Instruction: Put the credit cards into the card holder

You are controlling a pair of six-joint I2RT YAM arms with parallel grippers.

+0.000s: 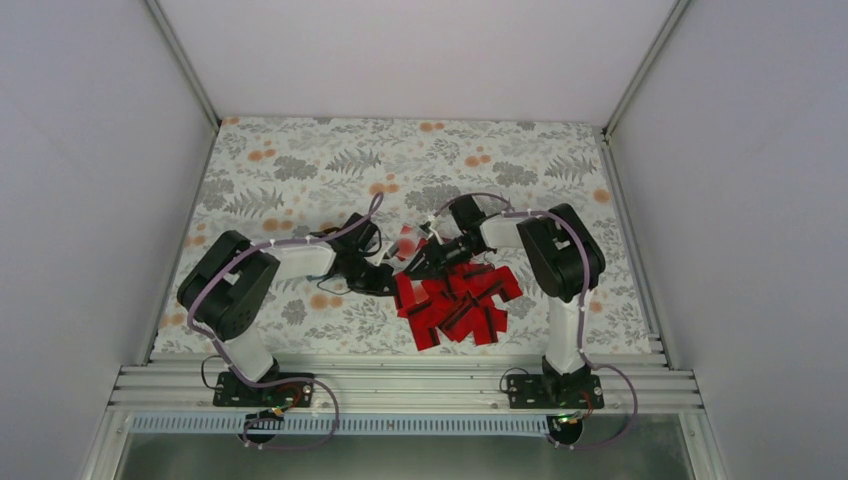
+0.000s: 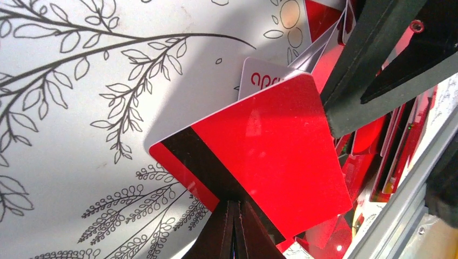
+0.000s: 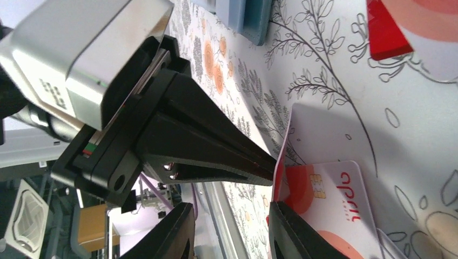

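Top view, cards: a heap of thin red rectangular cards (image 1: 458,305) is spread on the floral-printed bench (image 1: 280,170), just below the right hand and to the lower right of the left.
Left wrist, left hand (image 2: 235,229): pinched shut on one red black-striped card (image 2: 270,156) at its striped edge.
Left wrist, card axis: laid along the stripe, upper left to bottom centre.
Right wrist, right hand (image 3: 229,237): jaws held partly apart beside that card; nothing seen clamped.
Right wrist, holder: the pale teal-blue card holder (image 3: 246,21) is seen at the top edge, well apart.

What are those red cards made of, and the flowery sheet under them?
The red card pinched in the left gripper looks like glossy stiff plastic: it reflects light and juts out flat, unbent. The flowery sheet looks matte, with no glare; perhaps printed paper or vinyl.
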